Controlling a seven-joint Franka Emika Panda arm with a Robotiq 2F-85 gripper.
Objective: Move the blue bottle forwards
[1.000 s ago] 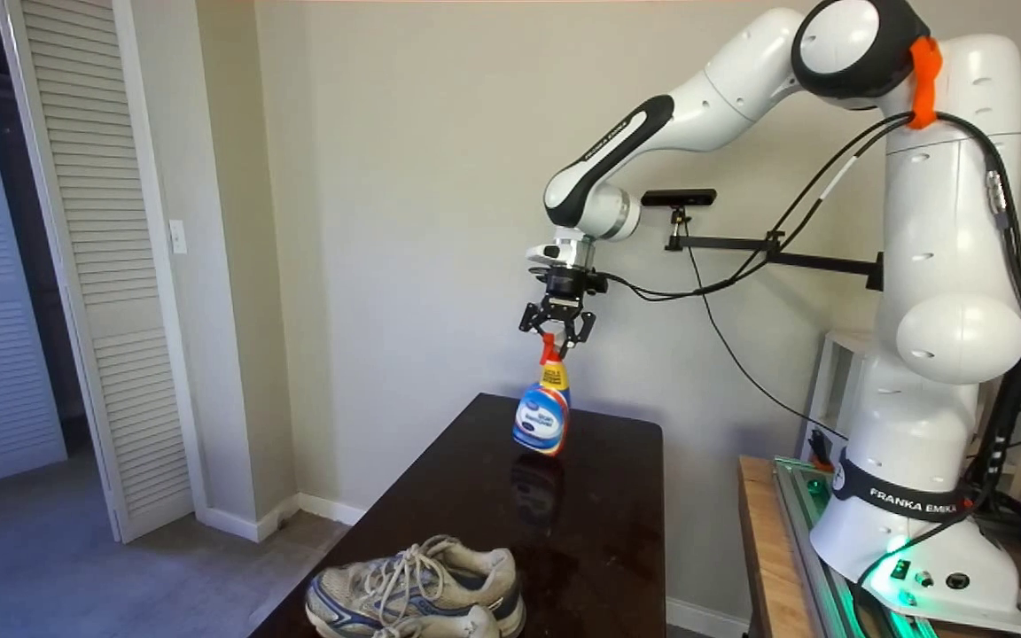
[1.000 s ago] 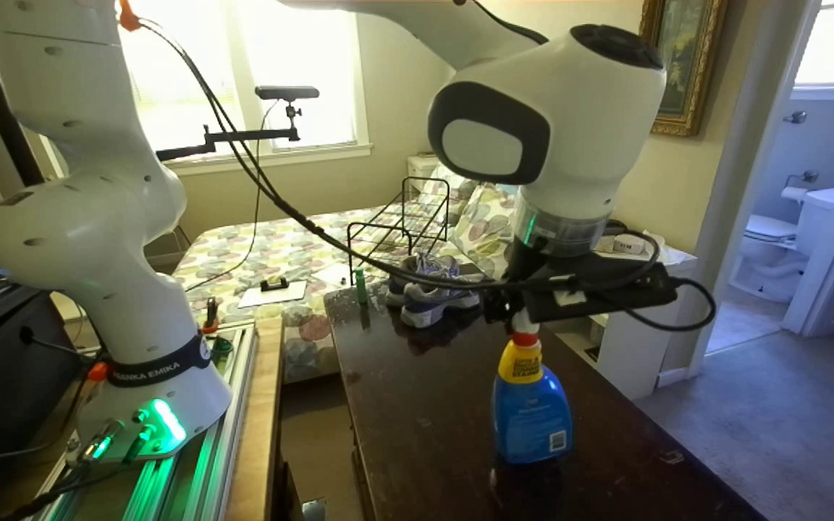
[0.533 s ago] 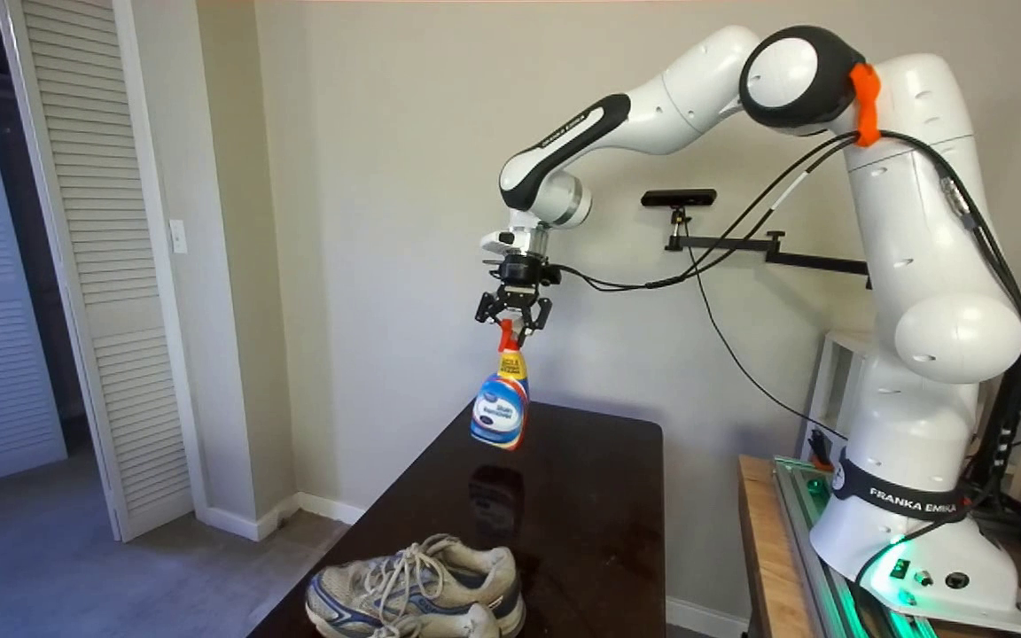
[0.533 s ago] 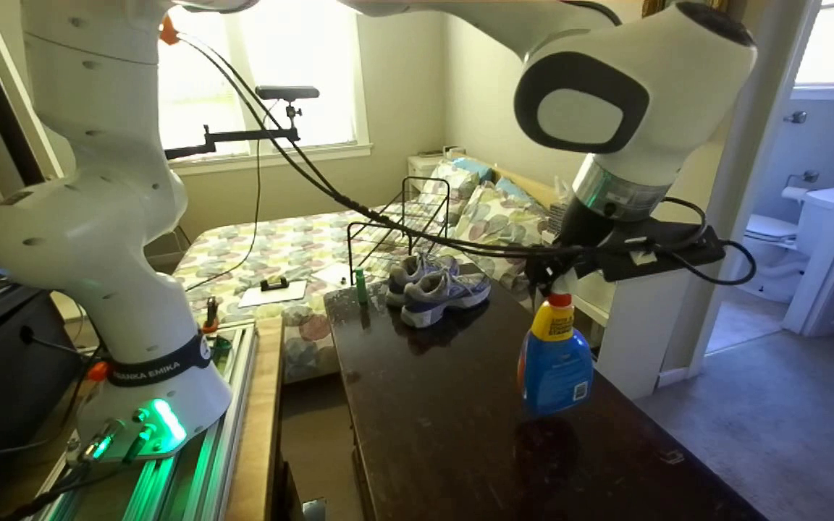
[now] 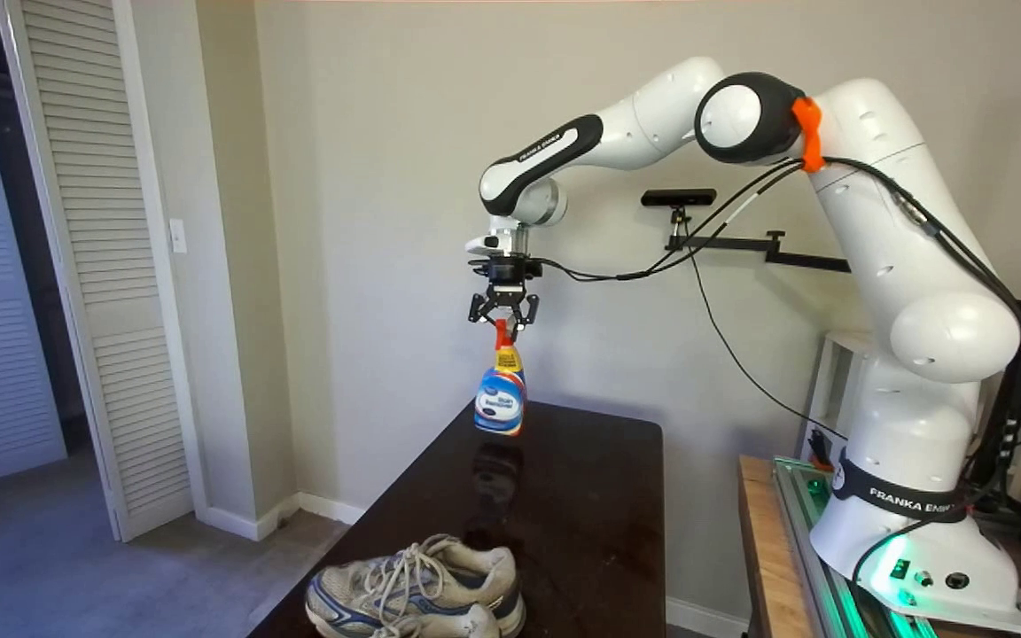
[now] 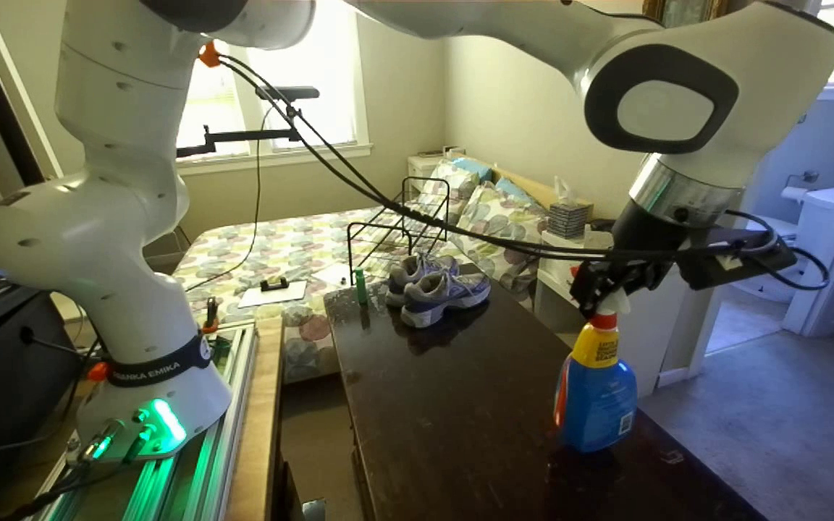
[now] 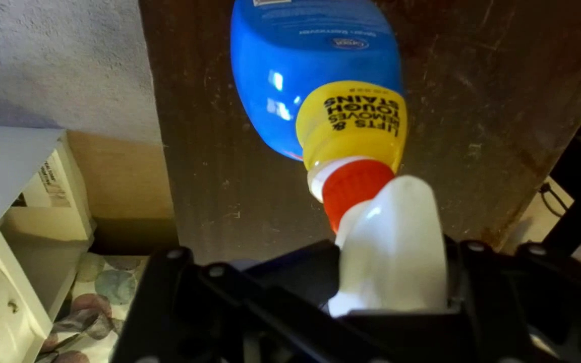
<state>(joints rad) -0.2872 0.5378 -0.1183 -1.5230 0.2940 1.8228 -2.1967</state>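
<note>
You have the blue bottle point(image 6: 600, 405) gripped by its white spray head; its rounded body is blue, its neck wrapped in yellow, its collar and trigger red; it hangs nearly upright, base just above the dark tabletop point(image 6: 453, 427).

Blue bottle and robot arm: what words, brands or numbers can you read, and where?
"LIFTS & REMOVES TOUGH STAINS": yellow neck label of the blue bottle
"Stain Remover": its front label
"FRANKA EMIKA": black base band (both exterior views); arm stripe
Other print, any numbers: too small or blurred.
</note>
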